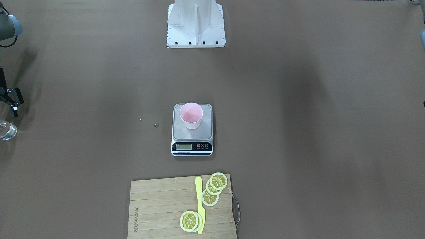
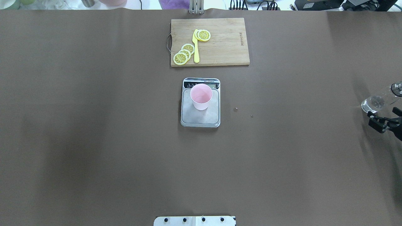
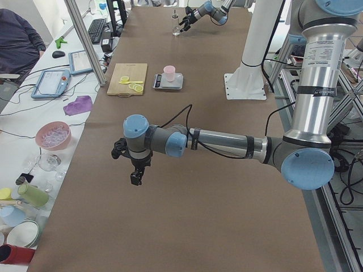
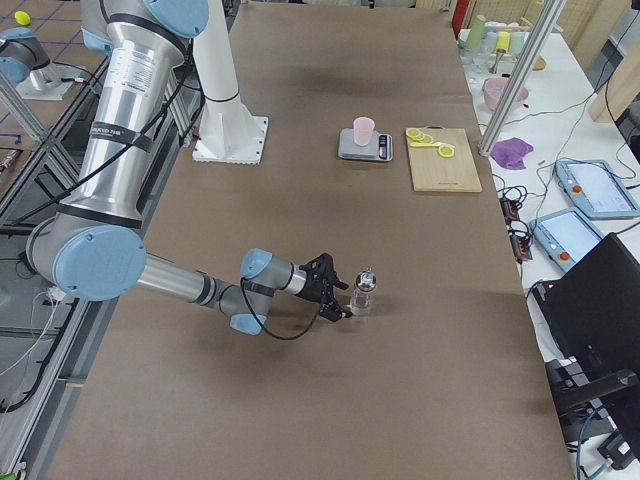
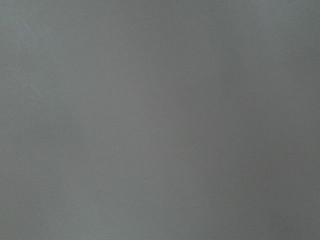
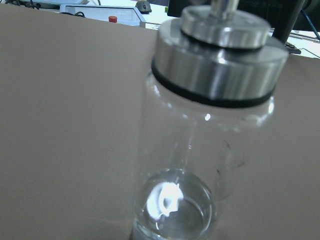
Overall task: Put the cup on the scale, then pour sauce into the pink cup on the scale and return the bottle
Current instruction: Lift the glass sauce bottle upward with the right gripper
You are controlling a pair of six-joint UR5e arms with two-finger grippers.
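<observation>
The pale pink cup (image 2: pixel 201 96) stands upright on the steel platform of the scale (image 2: pixel 200 119) at mid-table; both also show in the front view, cup (image 1: pixel 191 115) and scale (image 1: pixel 192 146). The clear bottle (image 2: pixel 380 100) with its silver collar stands upright near the table's right end, with a little clear sauce (image 6: pixel 172 210) at its bottom. My right gripper (image 2: pixel 385 116) is open just beside the bottle, not touching it; the right-side view (image 4: pixel 343 298) shows the same. My left gripper (image 3: pixel 135 173) hangs over bare table; I cannot tell its state.
A wooden cutting board (image 2: pixel 226 47) with lemon slices (image 2: pixel 183 55) and a yellow knife (image 2: pixel 196 47) lies beyond the scale. Two small drops (image 2: pixel 235 109) sit on the table right of the scale. The robot's base (image 1: pixel 196 26) stands in front of the scale.
</observation>
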